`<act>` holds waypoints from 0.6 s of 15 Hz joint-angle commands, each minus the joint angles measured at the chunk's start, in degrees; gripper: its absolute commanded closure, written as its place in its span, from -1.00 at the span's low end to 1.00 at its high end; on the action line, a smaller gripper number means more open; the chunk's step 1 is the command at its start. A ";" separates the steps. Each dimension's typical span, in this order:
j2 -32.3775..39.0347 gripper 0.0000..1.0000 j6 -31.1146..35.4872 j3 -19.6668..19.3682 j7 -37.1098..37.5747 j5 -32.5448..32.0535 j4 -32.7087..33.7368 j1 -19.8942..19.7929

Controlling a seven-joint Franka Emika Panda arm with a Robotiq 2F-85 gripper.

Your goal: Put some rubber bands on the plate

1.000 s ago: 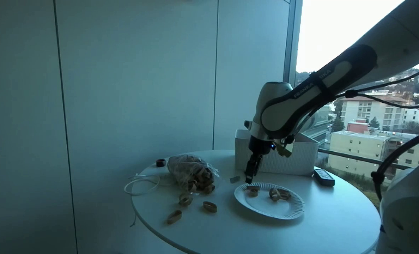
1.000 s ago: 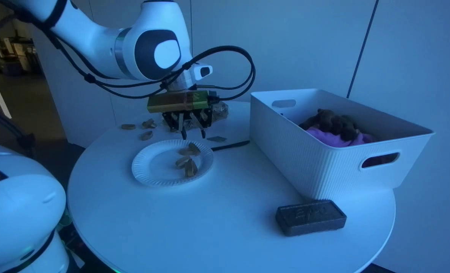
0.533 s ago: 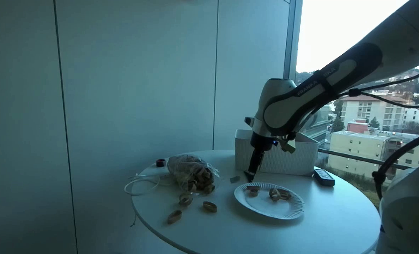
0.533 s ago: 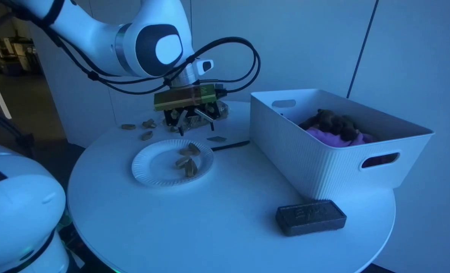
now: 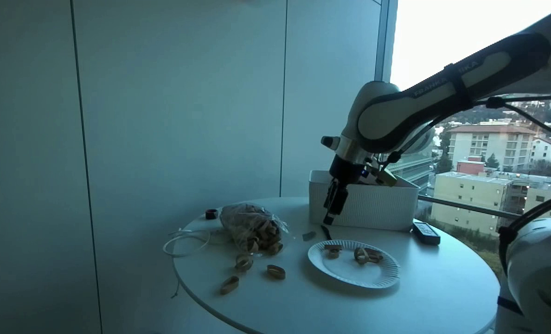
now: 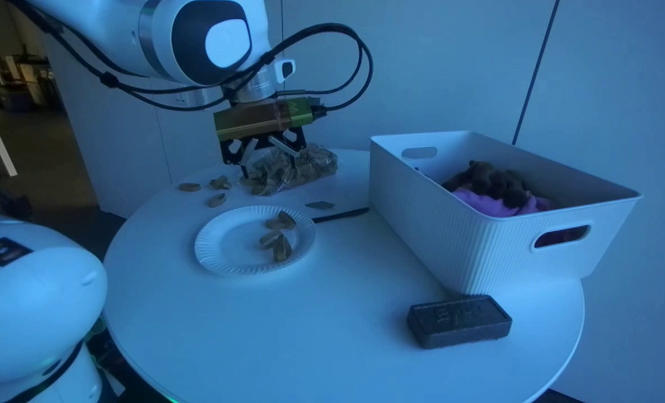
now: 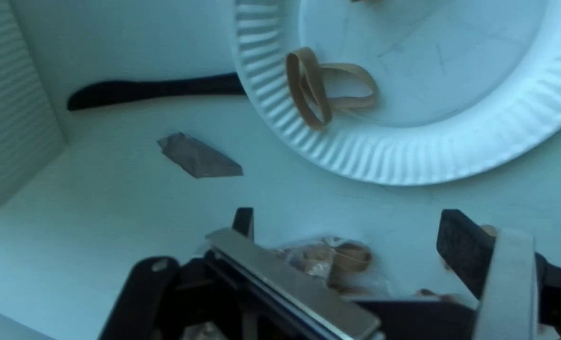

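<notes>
The white paper plate (image 5: 345,272) lies on the round table; it also shows in an exterior view (image 6: 229,246) and the wrist view (image 7: 427,71). Several tan rubber bands (image 6: 276,242) lie on it; two touch near its rim in the wrist view (image 7: 309,89). More loose bands (image 5: 276,272) lie on the table near a clear bag of bands (image 5: 250,227). My gripper (image 6: 269,169) is open and empty above the table, beside the plate toward the bag. In the wrist view, the bag (image 7: 327,259) shows below and between the spread fingertips (image 7: 349,224).
A white ribbed box (image 6: 422,207) holding dark and purple items stands beside the plate. A black knife (image 7: 157,90) reaches to the plate's rim. A grey scrap (image 7: 200,156), a dark block (image 6: 459,321), a tape roll (image 5: 211,214) and a pale cable (image 5: 185,254) also lie there.
My gripper's fingers have spread wider apart. The arm has risen, lifting the gripper higher off the table. The bands and plate have not moved.
</notes>
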 commanded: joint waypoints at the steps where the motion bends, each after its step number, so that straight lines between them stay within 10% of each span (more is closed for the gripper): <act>1: -1.71 -1.00 -3.61 -2.48 -7.20 5.25 0.08 5.09; 9: 6.35 -1.00 3.10 2.30 -5.87 5.75 -0.54 5.73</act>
